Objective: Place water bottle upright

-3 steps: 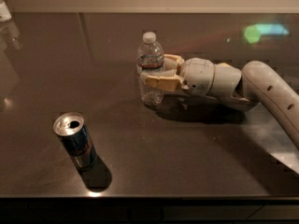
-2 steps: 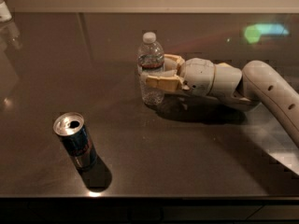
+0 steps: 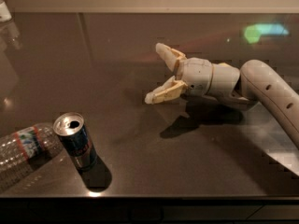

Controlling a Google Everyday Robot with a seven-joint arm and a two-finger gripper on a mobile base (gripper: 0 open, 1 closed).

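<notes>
Dark, shiny table (image 3: 140, 171), greenish glare at the far right. Lying on its side at the near left: bottle (image 3: 23, 148), partly cut off by the frame edge. Just beside it, can (image 3: 77, 143) standing upright, opened top facing up. Small white thing (image 3: 3, 10) way back in the far left corner. Gripper (image 3: 155, 73) spread wide above mid-table, well apart from both, throwing a shadow underneath.

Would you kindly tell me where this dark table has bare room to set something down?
Bare: the middle of the dark table, between the dark blue and silver drink can and the open cream pincer; also front right. Crowded: front left, where the clear ribbed plastic bottle lies beside the can.
</notes>
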